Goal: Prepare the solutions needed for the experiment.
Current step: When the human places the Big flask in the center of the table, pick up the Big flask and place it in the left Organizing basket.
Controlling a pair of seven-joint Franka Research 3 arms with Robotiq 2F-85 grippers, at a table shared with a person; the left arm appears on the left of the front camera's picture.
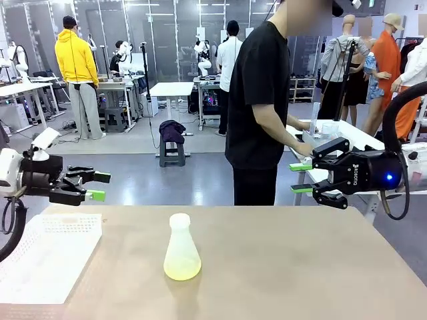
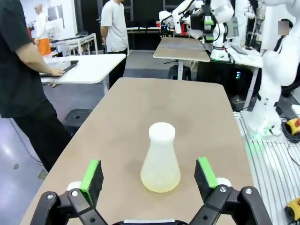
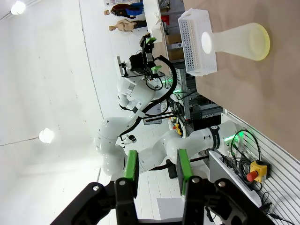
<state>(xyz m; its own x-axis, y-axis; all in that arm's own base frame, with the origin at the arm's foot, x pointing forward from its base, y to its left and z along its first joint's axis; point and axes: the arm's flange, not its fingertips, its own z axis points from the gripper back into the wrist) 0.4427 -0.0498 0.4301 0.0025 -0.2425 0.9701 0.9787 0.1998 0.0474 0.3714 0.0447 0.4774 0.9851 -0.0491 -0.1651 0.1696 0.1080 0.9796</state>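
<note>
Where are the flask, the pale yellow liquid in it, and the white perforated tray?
flask [image 1: 181, 243]: front view, on its translucent body.
pale yellow liquid [image 1: 181, 270]: front view, on the shallow layer at the flask's bottom.
white perforated tray [image 1: 47, 257]: front view, on its top surface at the table's left.

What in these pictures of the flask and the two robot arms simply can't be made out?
- Front view: the person's hands at the side table are partly hidden by the right end effector; what they handle is unclear.
- Front view: the white perforated plastic tray is cut off by the left edge.
- All views: the frosted conical flask clouds its pale yellow-green liquid; the exact level is uncertain.
- Right wrist view: whether the half-closed jaws hold anything is unclear.
</note>
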